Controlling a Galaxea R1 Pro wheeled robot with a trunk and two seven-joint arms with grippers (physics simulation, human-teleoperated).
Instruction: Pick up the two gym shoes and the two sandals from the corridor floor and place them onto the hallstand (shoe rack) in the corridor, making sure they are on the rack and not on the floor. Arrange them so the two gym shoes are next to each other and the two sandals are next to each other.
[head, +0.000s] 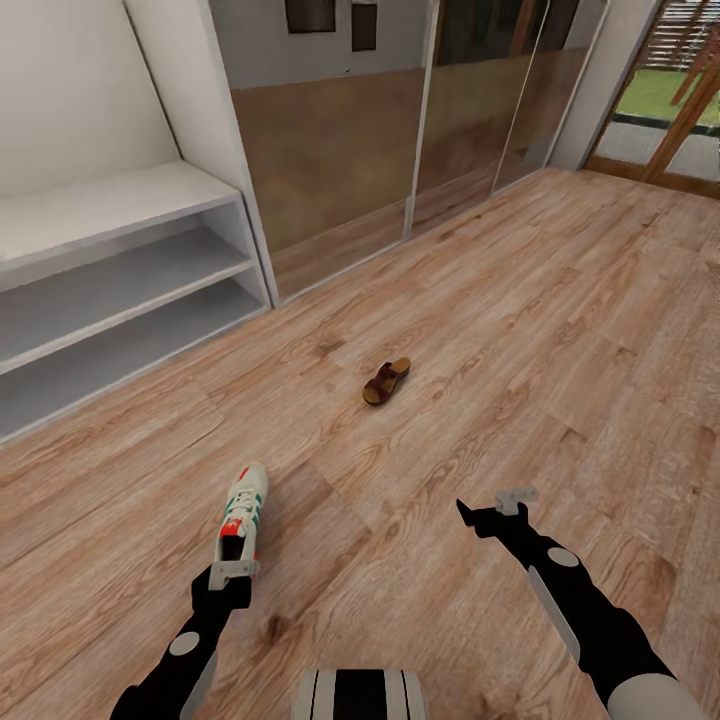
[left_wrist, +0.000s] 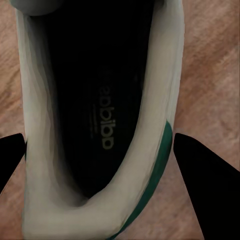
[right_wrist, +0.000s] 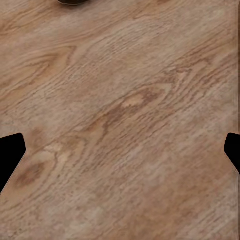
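One off-white gym shoe (head: 244, 510) with a green stripe and red tongue lies on the corridor floor (head: 520, 330), toe pointing away from me. My left gripper (head: 232, 573) sits at its heel. In the left wrist view the shoe's opening (left_wrist: 100, 125) fills the space between the two fingers (left_wrist: 205, 185), which touch both sides of the heel. One brown sandal (head: 386, 381) lies farther out on the planks. My right gripper (head: 498, 512) hovers open over bare floor (right_wrist: 125, 125), to the right of the shoe. The pale grey hallstand (head: 120, 255) stands at the left.
Glass sliding panels (head: 420, 130) line the wall beyond the hallstand. A doorway to a garden (head: 670, 110) is at the far right. A dark sliver, perhaps the sandal's edge (right_wrist: 70, 1), shows at the right wrist frame's border.
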